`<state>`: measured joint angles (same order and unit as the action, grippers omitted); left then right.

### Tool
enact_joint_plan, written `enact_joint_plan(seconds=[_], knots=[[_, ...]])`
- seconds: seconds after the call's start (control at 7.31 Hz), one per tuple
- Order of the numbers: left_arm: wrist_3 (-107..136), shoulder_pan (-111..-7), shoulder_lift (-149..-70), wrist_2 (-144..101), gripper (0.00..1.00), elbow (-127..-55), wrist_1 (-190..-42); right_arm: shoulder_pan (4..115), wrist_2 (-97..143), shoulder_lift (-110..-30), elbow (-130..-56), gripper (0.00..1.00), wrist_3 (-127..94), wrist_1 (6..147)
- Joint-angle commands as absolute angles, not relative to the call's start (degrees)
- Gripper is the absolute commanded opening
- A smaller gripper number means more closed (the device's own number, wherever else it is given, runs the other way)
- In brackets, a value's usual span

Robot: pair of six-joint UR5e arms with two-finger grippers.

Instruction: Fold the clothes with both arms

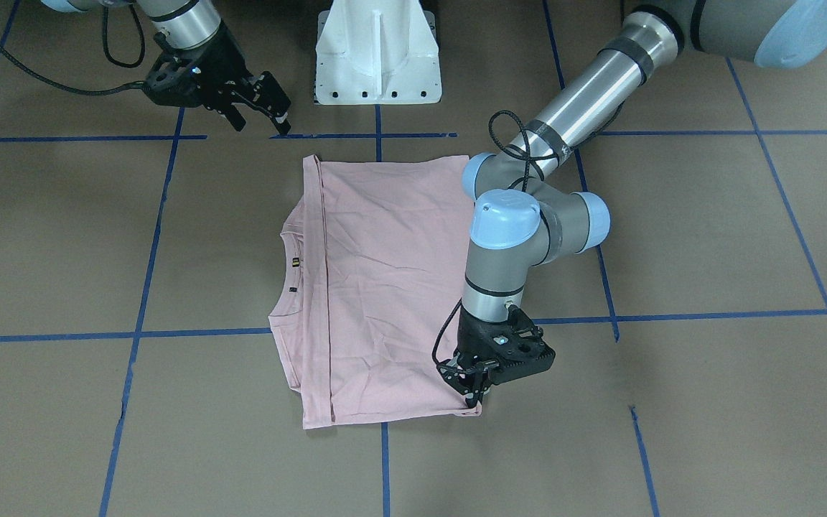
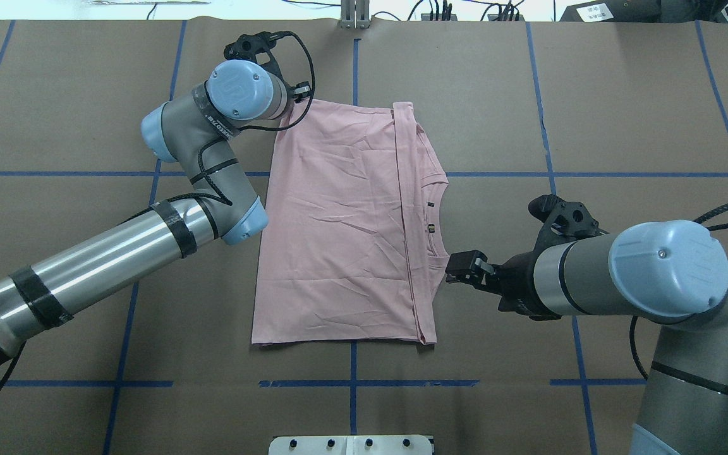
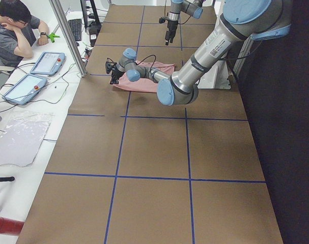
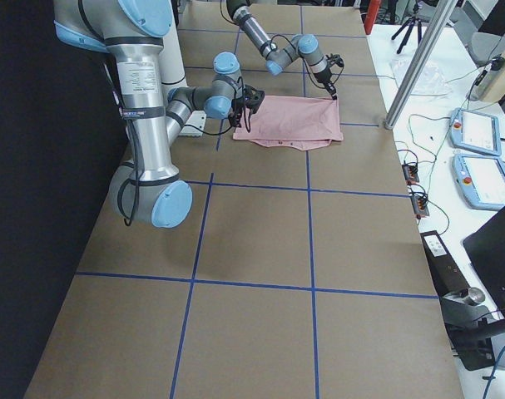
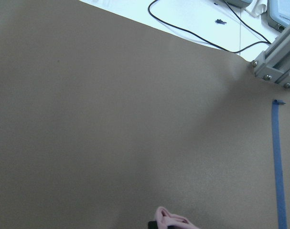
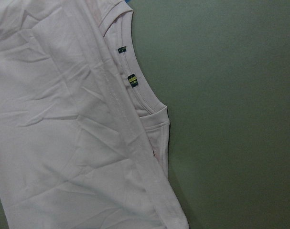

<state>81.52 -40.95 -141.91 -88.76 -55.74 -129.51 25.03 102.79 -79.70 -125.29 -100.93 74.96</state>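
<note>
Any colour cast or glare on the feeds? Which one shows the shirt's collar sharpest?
Right wrist view: greenish cast on the table, T-shirt washed paler, yet collar tags sharp. Left wrist view: soft, only a pink cloth tip at the bottom edge. Overhead view: even light, far strip blown white.

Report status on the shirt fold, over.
Left end effector shut on shirt corner. Right end effector open, off the shirt. Shirt flat, folded over. Nothing seen in the way.

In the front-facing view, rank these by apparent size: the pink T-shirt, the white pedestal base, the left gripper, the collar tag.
1. pink T-shirt
2. white pedestal base, though the frame's top edge cuts it off
3. left gripper
4. collar tag, only a speck
</note>
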Motion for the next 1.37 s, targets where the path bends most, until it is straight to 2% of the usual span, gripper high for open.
enact_joint_plan(seconds=[0.0,0.14,0.27,0.55,0.68,0.82,1.09,1.23], knots=[[80.9,-42.1,-141.9,-89.2,1.0,-56.3,-129.5,24.8,102.5,-79.6,-125.1,1.0,-100.9,75.1],[80.9,-42.5,-140.6,-91.4,1.0,-59.5,-128.2,24.8,102.3,-79.7,-124.8,1.0,-100.9,75.1],[81.6,-42.5,-136.2,-96.7,1.0,-66.4,-126.6,24.6,101.8,-79.7,-124.7,1.0,-100.7,75.2],[84.2,-41.9,-126.2,-100.7,1.0,-87.0,-113.4,25.1,101.6,-79.6,-124.4,1.0,-98.7,75.4],[88.0,-41.2,-123.6,-102.8,1.0,-94.2,-106.7,25.0,101.6,-79.5,-124.2,1.0,-92.9,77.9],[91.8,-38.1,-120.1,-102.4,1.0,-99.1,-105.5,25.0,101.5,-79.3,-124.2,1.0,-85.9,81.6],[99.4,-30.6,-110.3,-100.1,1.0,-110.3,-104.0,26.1,101.8,-71.0,-120.9,1.0,-83.0,91.2],[105.6,-24.4,-109.8,-96.0,1.0,-110.7,-101.9,26.4,102.3,-69.7,-120.7,1.0,-79.0,93.7]])
